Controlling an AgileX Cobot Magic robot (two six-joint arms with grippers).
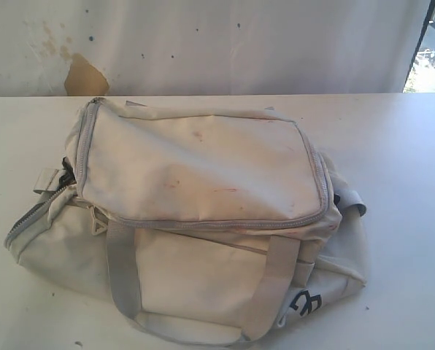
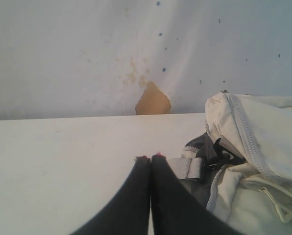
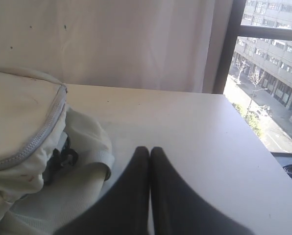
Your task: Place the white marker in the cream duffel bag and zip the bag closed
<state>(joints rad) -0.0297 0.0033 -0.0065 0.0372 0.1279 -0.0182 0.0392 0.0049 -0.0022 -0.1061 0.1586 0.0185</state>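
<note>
One look across the scene: finding a large, soft cream duffel bag (image 1: 203,219) of stained, smudged fabric lying in the middle of a plain white tabletop (image 1: 400,160), its long side facing near. Seeing a light grey zipper (image 1: 321,182) running round the top flap, teeth meeting along the near and right edges. Noticing, at the left end, a second grey zipper (image 1: 39,211) gaping and showing dark grey lining (image 2: 200,186). Tracing two light grey webbing straps (image 1: 122,270) hanging down the near side, and a dark printed logo (image 1: 305,302) sitting at the near right corner. Finding the black left gripper (image 2: 151,157) hanging over bare table just left of the bag, beside that gaping end, jaws pressing together and pinching nothing. Finding the black right gripper (image 3: 149,149) hanging over bare table just right of the bag, jaws likewise pressing together on nothing. Failing to tell where the slim white marker is lying: showing in no view. Glimpsing a tan patch (image 1: 82,76) marking the white far wall (image 1: 239,44).
</note>
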